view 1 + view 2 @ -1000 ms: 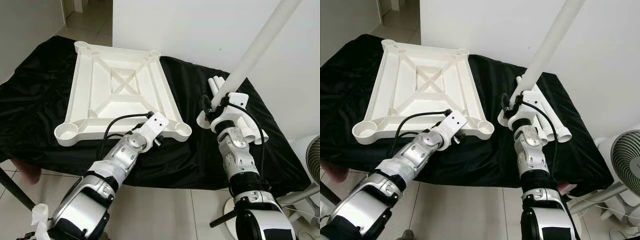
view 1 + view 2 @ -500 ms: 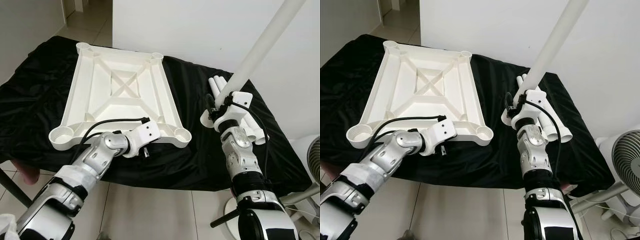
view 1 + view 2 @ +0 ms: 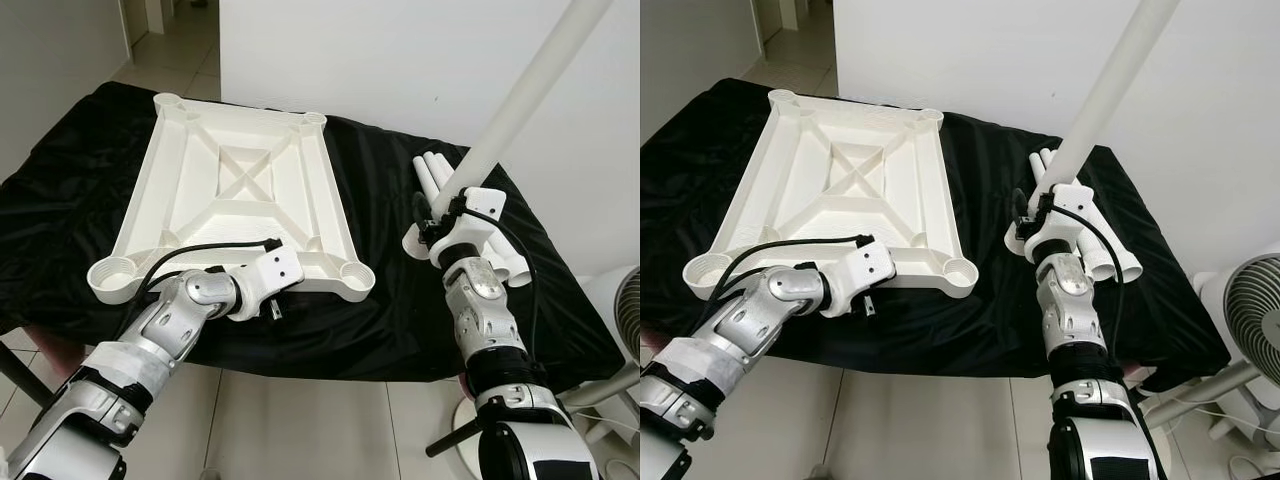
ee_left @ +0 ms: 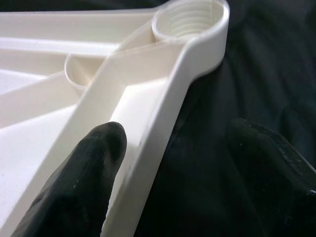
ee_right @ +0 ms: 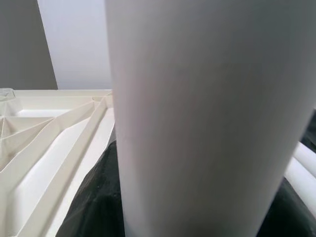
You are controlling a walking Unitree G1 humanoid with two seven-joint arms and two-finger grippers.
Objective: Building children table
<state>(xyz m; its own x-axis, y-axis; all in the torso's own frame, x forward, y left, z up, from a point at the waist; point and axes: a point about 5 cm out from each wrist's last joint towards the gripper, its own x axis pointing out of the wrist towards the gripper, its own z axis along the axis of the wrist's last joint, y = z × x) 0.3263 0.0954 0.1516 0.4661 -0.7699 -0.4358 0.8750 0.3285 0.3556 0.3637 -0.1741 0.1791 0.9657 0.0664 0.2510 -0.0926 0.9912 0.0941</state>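
One tabletop [image 3: 240,190] slid nearer as the left gripper [image 4: 173,163], fingers spread astride its near rim, tugged; right gripper [image 3: 448,212] pinches a leg [image 3: 520,95], ready for socketing.

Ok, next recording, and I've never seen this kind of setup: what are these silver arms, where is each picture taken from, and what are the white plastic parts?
This is a humanoid robot with two silver arms, each ending in a claw of two black fingers. The two wide pictures come from its head camera, looking down. The two close-ups come from cameras on its wrists.

On the black cloth lies a white tabletop, upside down, with a round leg socket at each corner. More white legs lie in a bundle on its right.

The left claw straddles the tabletop's near edge, one finger inside the rim and one outside, apparently not yet closed on it. The right claw holds one long white leg raised at a slant, presumably to screw into a socket.
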